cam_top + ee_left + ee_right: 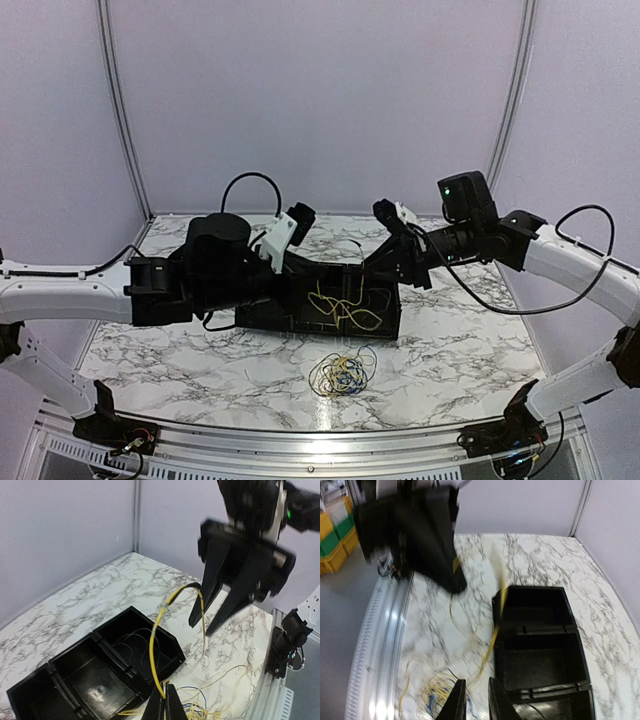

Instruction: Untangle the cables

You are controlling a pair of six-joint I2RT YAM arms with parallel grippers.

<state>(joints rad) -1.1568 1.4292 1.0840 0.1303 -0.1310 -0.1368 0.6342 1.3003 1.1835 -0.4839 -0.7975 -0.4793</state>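
A small tangle of yellow and blue cables (343,373) lies on the marble table in front of the black tray (300,318). It also shows in the left wrist view (200,711) and, blurred, in the right wrist view (434,696). My left gripper (166,700) is shut on one yellow cable (153,645). That cable arcs up over the tray corner and hangs down between the fingers of my right gripper (201,628). My right gripper (477,692) is open, with the fingers apart and nothing clamped. The left gripper (456,586) shows blurred in the right wrist view.
The tray (65,652) has several compartments. Loose dark wires (345,305) lie in its right one. An aluminium rail (300,440) runs along the near table edge. Booth walls close in the back and sides. Yellow and green bins (337,535) stand beyond the rail.
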